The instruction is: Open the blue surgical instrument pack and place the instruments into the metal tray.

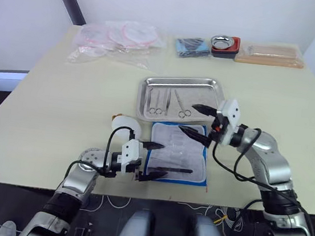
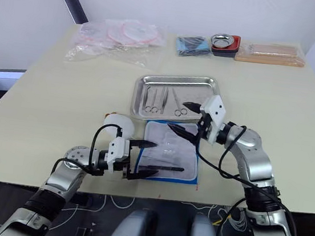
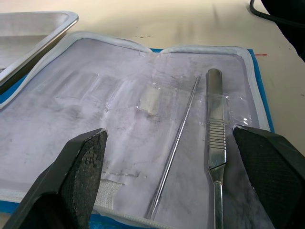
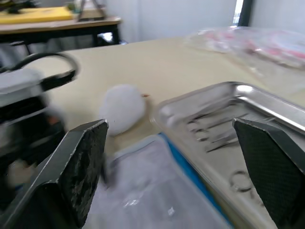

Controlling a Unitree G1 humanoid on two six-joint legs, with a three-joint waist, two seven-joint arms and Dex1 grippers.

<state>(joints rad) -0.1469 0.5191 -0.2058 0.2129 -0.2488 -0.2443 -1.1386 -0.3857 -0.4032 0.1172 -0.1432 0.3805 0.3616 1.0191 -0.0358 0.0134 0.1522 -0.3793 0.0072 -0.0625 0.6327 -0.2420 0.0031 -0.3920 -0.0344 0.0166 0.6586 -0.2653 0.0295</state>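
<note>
The blue surgical instrument pack (image 1: 179, 152) lies open flat near the table's front edge, grey-white lining up. A thin probe (image 3: 178, 143) and a flat metal handle (image 3: 214, 129) rest on its lining. Just behind it sits the metal tray (image 1: 204, 94), holding ring-handled scissors (image 1: 156, 102) and other slim instruments (image 1: 181, 105). My left gripper (image 1: 162, 160) is open over the pack's near left edge, its fingers (image 3: 76, 176) on either side of the two tools and touching neither. My right gripper (image 1: 190, 119) hangs open and empty above the line where pack meets tray.
A white round object (image 1: 125, 127) sits left of the pack. Along the far edge lie clear plastic bags (image 1: 118, 38), a small dark blue bundle (image 1: 190, 46), a metal bowl in a red dish (image 1: 224, 44) and a tan packet (image 1: 269, 54).
</note>
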